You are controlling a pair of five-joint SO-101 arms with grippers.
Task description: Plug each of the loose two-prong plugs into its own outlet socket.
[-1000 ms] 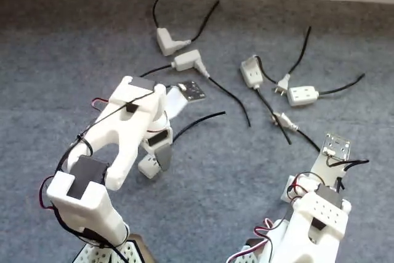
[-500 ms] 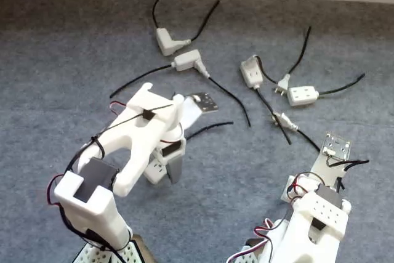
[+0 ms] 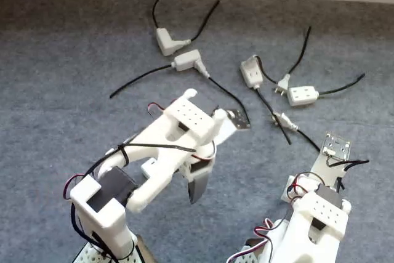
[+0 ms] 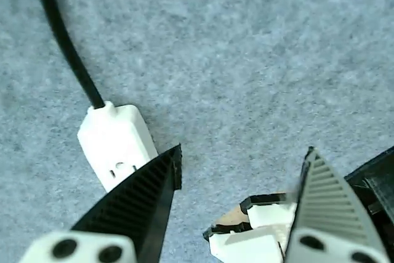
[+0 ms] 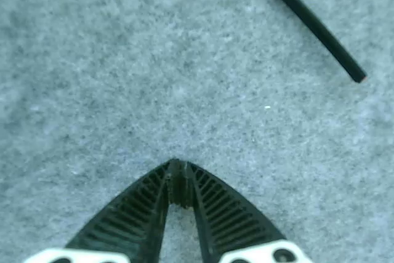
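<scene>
The left arm, blocky white printed plastic strung with red and black wires, leans over a grey, short-piled carpet. Its left gripper has black, ridged, wedge-shaped fingers standing wide apart. A boxy white outlet socket on a smooth black cord lies on the carpet just outside one finger.

Toward the far side lie white moulded pieces on thin black cords. They are an L-shaped connector, a tapered connector, a rounded block, a small two-prong plug, a rectangular socket block and a second small plug.

The right arm sits at the near right. The right gripper has its ridged fingers pressed together over the carpet.

Since a second ago the left arm has swung rightward and nearer, covering the cord that showed beside it. The right arm and the far pieces have not shifted.

Counted: two arms, six corded pieces in the far group, one socket by the left gripper.
</scene>
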